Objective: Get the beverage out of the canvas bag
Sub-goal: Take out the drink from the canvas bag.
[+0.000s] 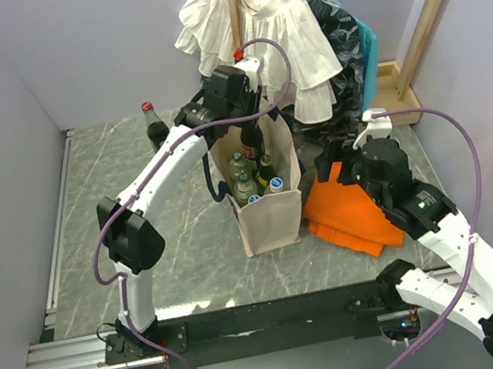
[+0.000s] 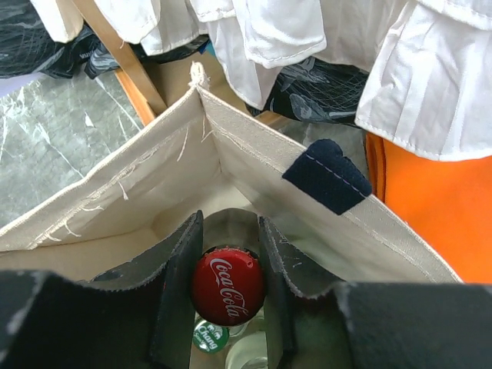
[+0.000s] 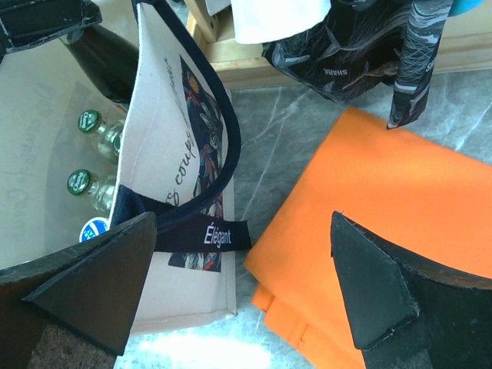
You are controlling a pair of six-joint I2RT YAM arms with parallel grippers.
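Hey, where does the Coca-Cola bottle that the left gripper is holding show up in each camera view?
Top external: the Coca-Cola bottle is at centre, at the mouth of the canvas bag.
Left wrist: bottom centre, red cap up, inside the left gripper.
Right wrist: top left, only its dark body, above the green-capped bottles.
Shared landmark: the orange cloth, right of the bag everywhere.

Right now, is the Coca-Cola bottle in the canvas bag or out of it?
In. The left gripper holds the Coca-Cola bottle by its cap, jaws shut on it, with the canvas bag walls around it.
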